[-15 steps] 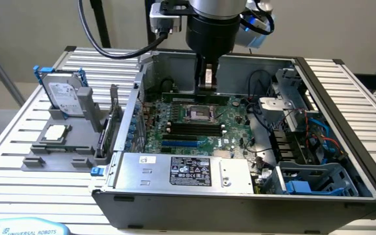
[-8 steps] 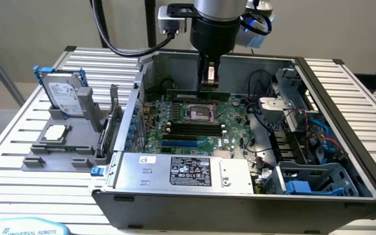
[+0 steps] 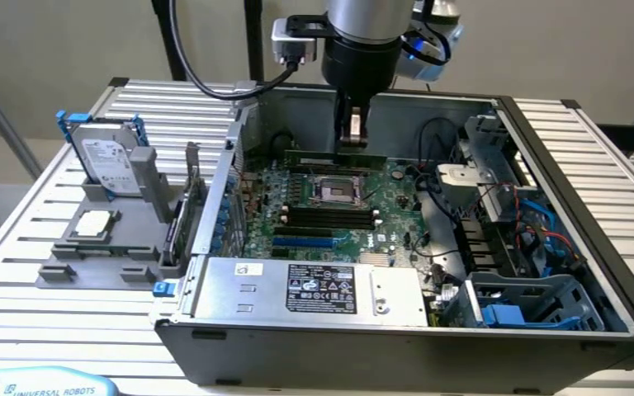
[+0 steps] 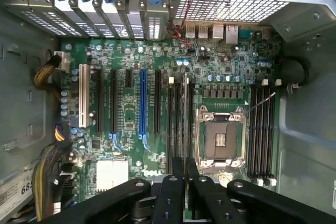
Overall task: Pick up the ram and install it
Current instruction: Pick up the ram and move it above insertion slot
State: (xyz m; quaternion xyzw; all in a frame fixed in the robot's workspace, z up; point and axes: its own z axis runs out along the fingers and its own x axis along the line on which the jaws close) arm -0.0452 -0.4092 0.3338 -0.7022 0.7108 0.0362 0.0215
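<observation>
One claw (image 3: pixel 350 140), clamping one ram (image 3: pixel 311 157)

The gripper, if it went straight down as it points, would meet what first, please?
Probably the memory slots beside the empty processor socket: the ram held in the gripper hangs edge-on over them, though the gap is hard to judge.
</observation>
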